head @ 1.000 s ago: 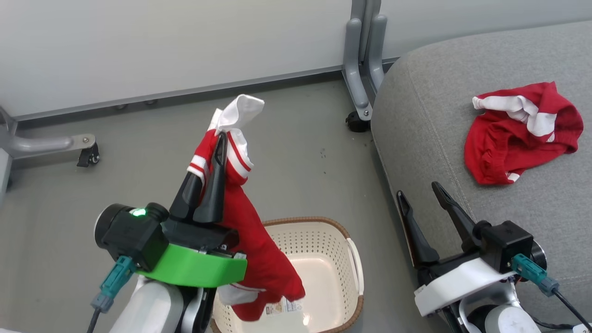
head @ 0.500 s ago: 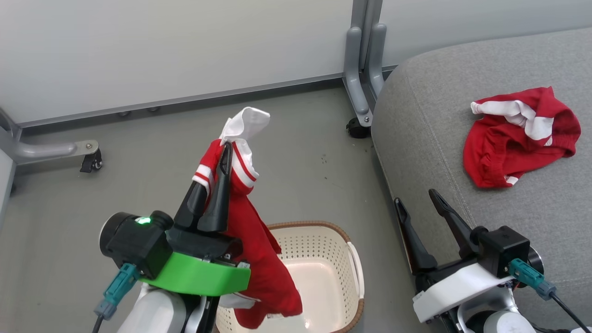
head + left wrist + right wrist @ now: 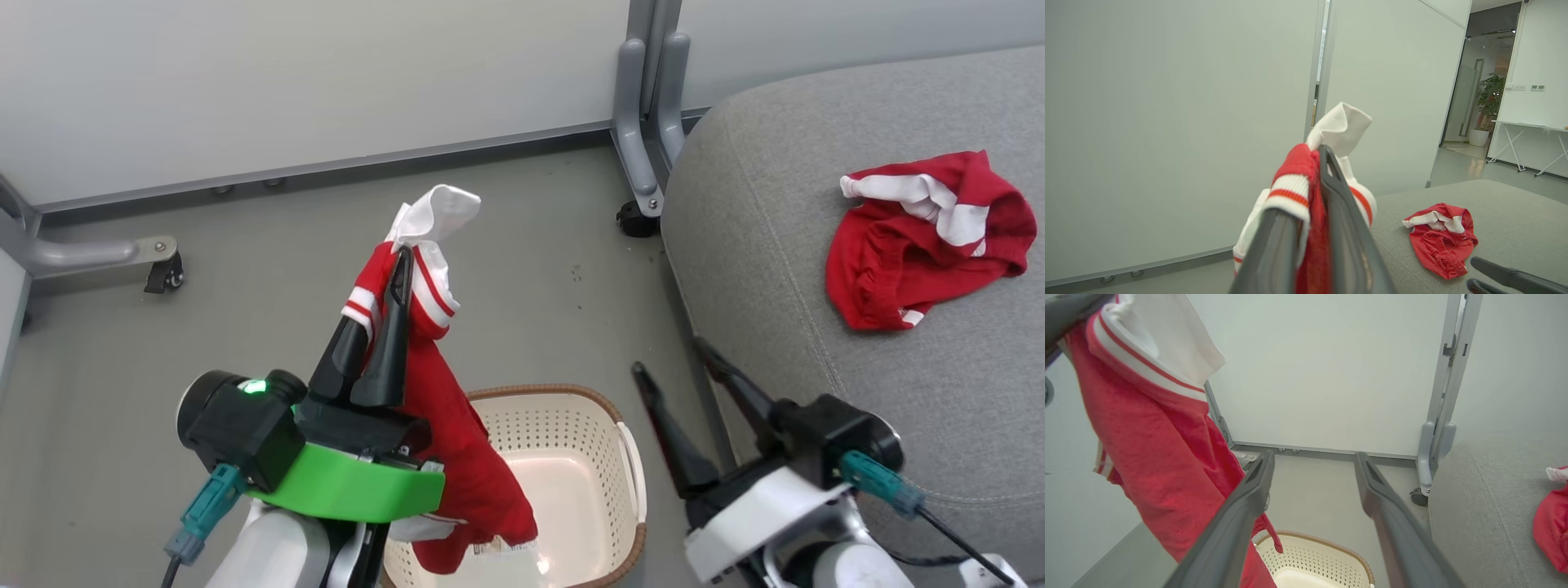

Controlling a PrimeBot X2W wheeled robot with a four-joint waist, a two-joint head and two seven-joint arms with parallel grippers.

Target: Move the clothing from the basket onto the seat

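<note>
My left gripper (image 3: 390, 282) is shut on a red garment with white striped trim (image 3: 457, 457), a piece of the clothing, which hangs from the fingers down into the basket (image 3: 604, 408). The same garment drapes over the fingers in the left wrist view (image 3: 1339, 126) and hangs at left in the right wrist view (image 3: 1159, 457). The cream basket (image 3: 1331, 543) stands on the floor beside the grey seat (image 3: 816, 392). Another red and white garment (image 3: 890, 253) lies crumpled on the seat. My right gripper (image 3: 668, 357) is open and holds nothing, between basket and seat edge.
A grey partition foot with a caster (image 3: 645, 188) stands at the seat's far corner. Another caster foot (image 3: 106, 253) reaches in from the left. A pale wall panel runs along the back, with grey floor before it.
My right gripper has swung left, off the seat edge toward the basket, still open. The left gripper holds the garment in about the same place.
</note>
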